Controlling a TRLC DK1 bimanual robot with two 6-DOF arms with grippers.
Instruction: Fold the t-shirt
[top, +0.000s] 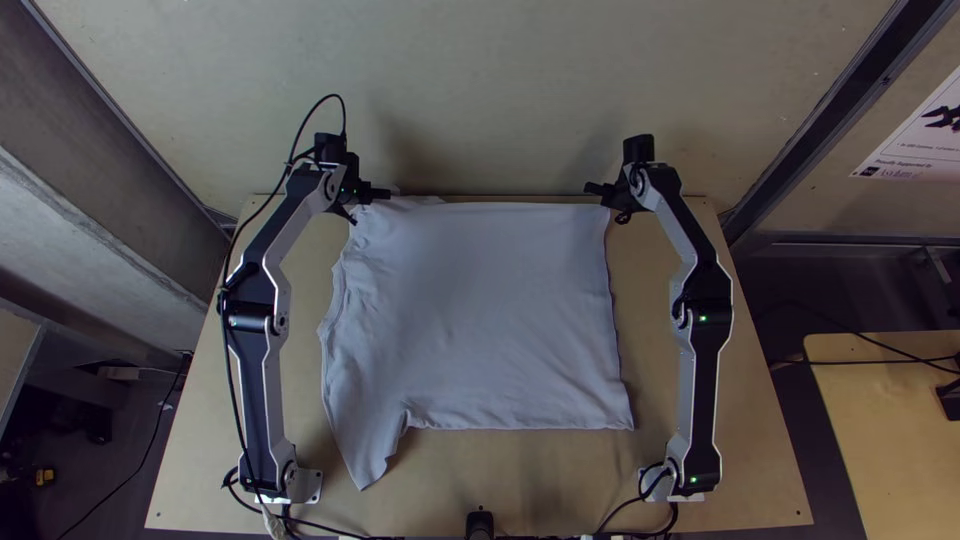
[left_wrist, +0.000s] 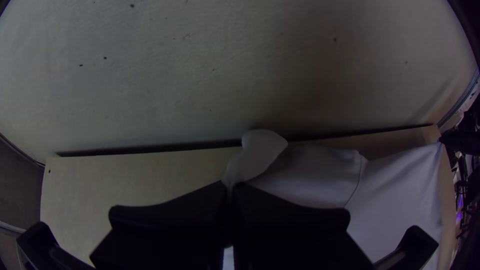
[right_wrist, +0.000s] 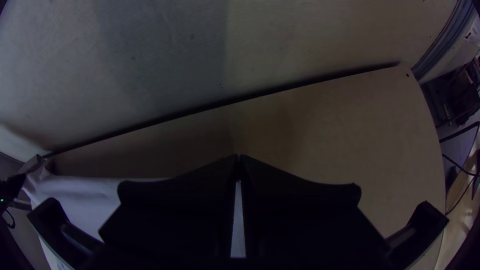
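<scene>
Top view: light wooden surface (top: 760, 480), with a big pale panel (top: 500, 90) standing right along its far edge. Dark metal framing (top: 820, 110) runs down the right side of the panel, and there's a poster (top: 915, 130) on the far right. Another wooden table (top: 880, 430) sits off to the right, with black cables (top: 870, 361) crossing over it. Floor's pretty dark on both sides, with some small yellow thing (top: 44, 477) down at the left.

Both arms are stretched from their near bases toward the far edge, one along each side of the shirt, basically mirror images with a slight bend in the middle. Their far ends turn inward so the grippers face each other.

The left gripper (top: 384, 193) is closed on the t-shirt (top: 490, 320) at its far left part; its wrist view shows a little flap of cloth (left_wrist: 262, 147) poking up past the fingertips. The right gripper (top: 592, 188) is closed too, with the far right corner pinched in it, and in the left wrist view the fabric pulls up to a point there.

The shirt itself is laid out wide across the middle, a bit wrinkly on the left, with one sleeve (top: 368, 455) hanging out toward the near left.
</scene>
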